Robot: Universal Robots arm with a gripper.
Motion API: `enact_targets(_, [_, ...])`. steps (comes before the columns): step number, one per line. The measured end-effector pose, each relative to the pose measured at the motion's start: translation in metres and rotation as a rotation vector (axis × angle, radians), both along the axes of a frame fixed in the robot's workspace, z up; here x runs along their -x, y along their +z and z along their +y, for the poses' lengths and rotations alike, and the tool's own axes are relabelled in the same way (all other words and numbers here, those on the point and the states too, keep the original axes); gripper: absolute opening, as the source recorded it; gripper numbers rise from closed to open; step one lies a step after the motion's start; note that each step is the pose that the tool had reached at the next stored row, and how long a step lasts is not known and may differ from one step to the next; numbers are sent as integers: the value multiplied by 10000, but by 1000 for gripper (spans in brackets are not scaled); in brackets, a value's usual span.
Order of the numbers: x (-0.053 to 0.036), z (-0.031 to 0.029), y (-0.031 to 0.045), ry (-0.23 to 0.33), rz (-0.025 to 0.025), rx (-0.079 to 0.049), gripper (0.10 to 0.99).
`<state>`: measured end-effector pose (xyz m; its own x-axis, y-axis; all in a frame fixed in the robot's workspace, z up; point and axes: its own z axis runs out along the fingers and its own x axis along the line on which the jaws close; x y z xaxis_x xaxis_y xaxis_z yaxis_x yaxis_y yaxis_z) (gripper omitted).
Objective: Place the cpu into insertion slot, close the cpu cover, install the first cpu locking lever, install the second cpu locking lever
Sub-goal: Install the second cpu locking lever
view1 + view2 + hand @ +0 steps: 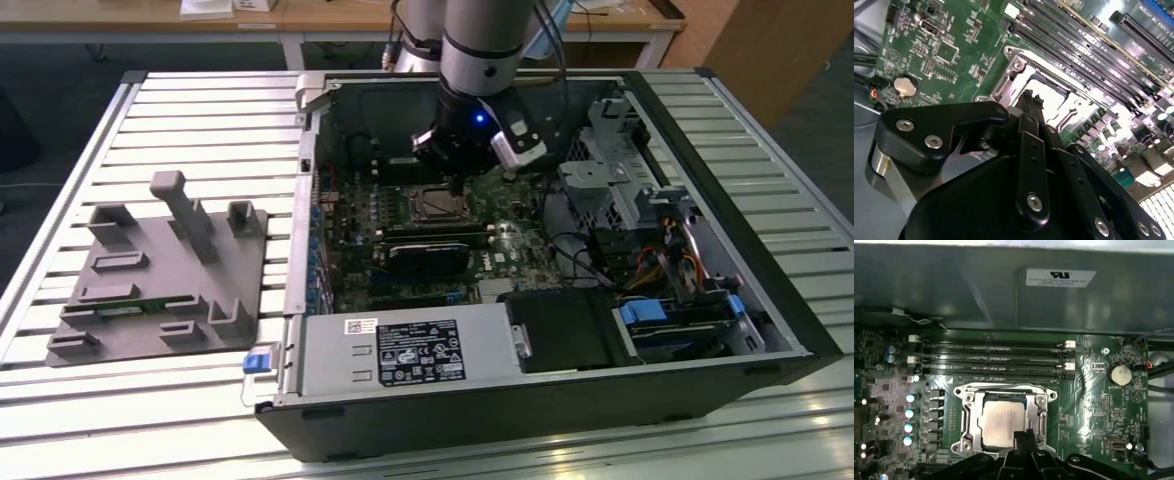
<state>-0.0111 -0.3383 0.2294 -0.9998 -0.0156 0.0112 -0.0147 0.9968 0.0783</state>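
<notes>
I am watching the arm reaching down into the open computer case (pixel 561 300), which is lying on the slatted worktop (pixel 174 120) in the middle of the exterior view. The hand (pixel 461 185) is hanging just above the insertion slot (pixel 430 205) on the green motherboard (pixel 521 255). In the first wrist view the cpu (pixel 1002 424) is lying flat in the slot, at the lower centre of the frame, with the cpu cover (pixel 970 412) sitting down around it so the silver top is showing through the window. The fingertips (pixel 1024 440) are pressed together into a narrow point, gripping nothing, right at the cover's near edge. The long black memory slots (pixel 994 360) are running just above the socket. A grey fixture block (pixel 160 280) is resting at the exterior view's left.
</notes>
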Motion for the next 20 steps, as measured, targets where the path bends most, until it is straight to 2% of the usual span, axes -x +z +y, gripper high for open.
enact_targets(3, [-1,-10,22,0,173,-114,106])
enact_targets(6, [-1,-46,25,-1,184,-120,106])
enact_targets(10, [-1,-162,26,1,187,-155,106])
enact_targets(11, [-1,-179,24,1,199,-245,106])
enact_targets(13, [-1,-196,25,4,241,-580,106])
enact_targets(14, [-1,-209,24,4,252,-654,106])
enact_targets(20, [-1,-330,16,4,276,-661,106])
